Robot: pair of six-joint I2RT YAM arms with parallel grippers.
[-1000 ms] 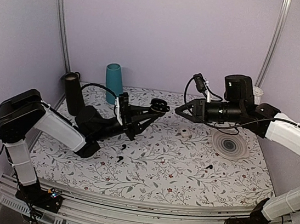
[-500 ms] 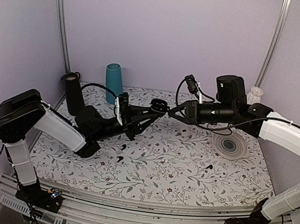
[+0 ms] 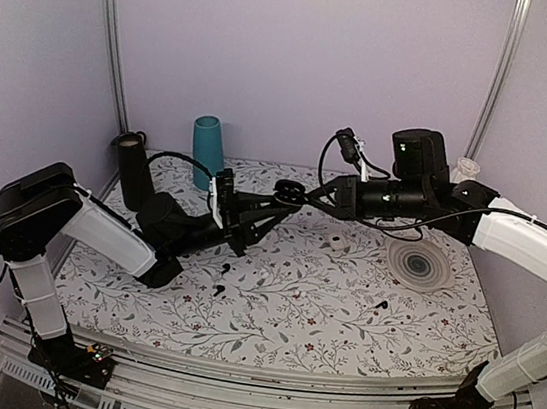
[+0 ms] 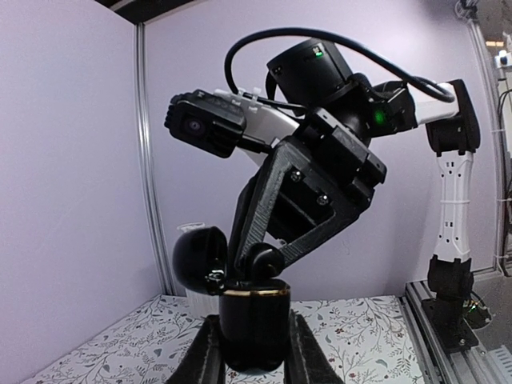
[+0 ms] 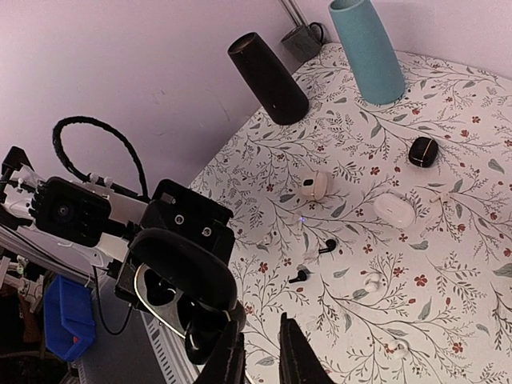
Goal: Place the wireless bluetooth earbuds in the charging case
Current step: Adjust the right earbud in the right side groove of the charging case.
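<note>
While the left claw [image 3: 283,196] pinched the open charging case [image 3: 293,190] aloft, the right claw [image 3: 316,197] stood tip to mouth with it.

From above, black earbuds [image 3: 224,270] lay on the table [image 3: 338,324] well below the left claw, apart from the case. Seen from the left wrist, that claw's fingers [image 4: 206,360] clamped the case's base, its lid [image 4: 200,258] was swung aside, and the right claw's tips sat just over the well, touching or nearly so. Seen from the right wrist, its fingers [image 5: 230,360] were drawn close together; whether they nipped an earbud could not be told, and the case sat just ahead and left of them. I judged that an off-line push could twist the case in its pinch, or drop an earbud beside the well. No brand or writing was readable.
</note>
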